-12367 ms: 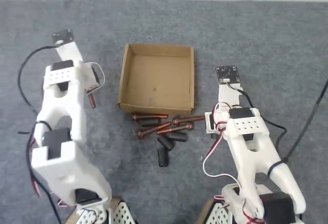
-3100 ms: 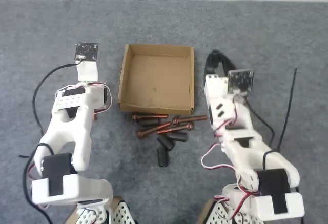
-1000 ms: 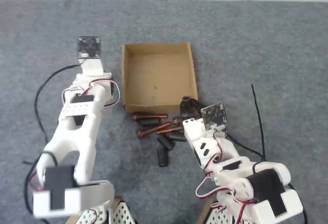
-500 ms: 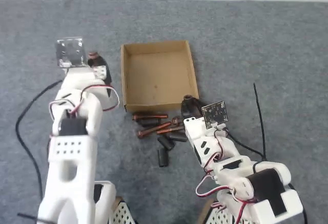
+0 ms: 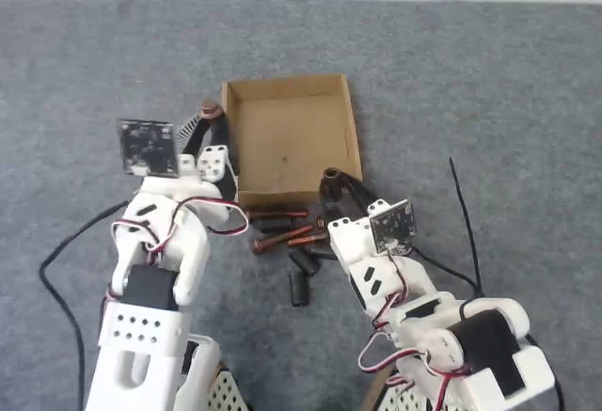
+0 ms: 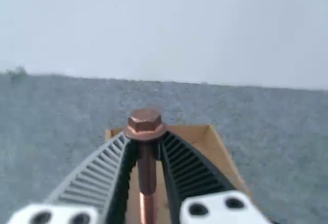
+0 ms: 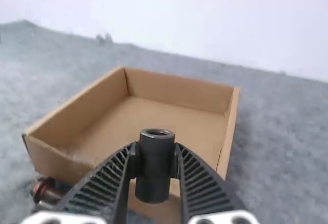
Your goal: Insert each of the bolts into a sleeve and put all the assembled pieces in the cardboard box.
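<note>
The left claw [image 5: 209,121] was clamped on a bolt [image 5: 208,109], whose head stood just proud of the fingertips while the shank ran back between them, at the left wall of the cardboard box [image 5: 292,143]. The right claw [image 5: 333,185] was closed on a sleeve [image 5: 331,178] just in front of the box's near wall, beside the loose bolts [image 5: 275,213] and loose sleeves [image 5: 302,275] on the surface [image 5: 489,101]. The step in hand looked to be mating the two. Doing it well probably meant turning the bolt so its free end faced the bore, bringing both onto one axis well above the pile, then feeding slowly with the sleeve held rigid, since any tilt would likely jam the shank at the rim. In the left wrist view the bolt [image 6: 145,124] was coppery metal with a hexagonal flanged head and a smooth round shank, and the ribbed black fingers [image 6: 110,165] gripped it on both sides. The box [image 7: 169,121] was plain brown cardboard, shallow, square and open-topped with thin walls. The sleeve [image 7: 155,180] was a short dark cylinder, matt, its round bore open at the exposed end. The surface was grey and nappy, like felt or carpet.
</note>
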`<move>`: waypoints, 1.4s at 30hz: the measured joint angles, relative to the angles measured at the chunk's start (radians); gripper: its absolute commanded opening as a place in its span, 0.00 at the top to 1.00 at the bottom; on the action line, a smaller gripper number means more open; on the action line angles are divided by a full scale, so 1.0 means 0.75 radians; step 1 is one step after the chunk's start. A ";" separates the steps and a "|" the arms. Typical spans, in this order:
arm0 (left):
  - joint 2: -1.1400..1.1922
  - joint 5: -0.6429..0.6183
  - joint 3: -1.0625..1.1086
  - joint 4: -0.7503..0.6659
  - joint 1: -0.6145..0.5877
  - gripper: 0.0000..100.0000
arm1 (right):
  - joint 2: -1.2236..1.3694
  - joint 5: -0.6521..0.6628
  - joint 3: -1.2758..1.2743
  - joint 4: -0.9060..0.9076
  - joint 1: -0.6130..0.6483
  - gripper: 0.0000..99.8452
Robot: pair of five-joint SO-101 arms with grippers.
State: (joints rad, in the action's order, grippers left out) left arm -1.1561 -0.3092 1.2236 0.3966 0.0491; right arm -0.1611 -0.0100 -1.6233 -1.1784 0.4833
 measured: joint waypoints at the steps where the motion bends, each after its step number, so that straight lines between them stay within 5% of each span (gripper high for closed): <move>1: 0.000 -0.047 0.027 -0.043 0.000 0.99 | 0.000 0.000 0.000 -0.020 -0.002 0.99; 12: 0.000 -0.110 0.096 -0.200 0.000 0.99 | 0.170 0.000 0.137 -0.096 0.074 0.99; 21: 0.000 -0.113 0.168 -0.203 0.002 0.99 | 0.736 0.068 0.376 -0.509 0.194 0.99; 42: 0.061 -0.117 0.213 -0.309 0.149 0.99 | 0.765 0.182 0.381 -0.548 0.266 0.99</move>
State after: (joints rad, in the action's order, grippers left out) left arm -1.1101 -0.3966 1.3832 0.1649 0.1611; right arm 0.4127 0.1266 -1.3380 -1.5896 0.6828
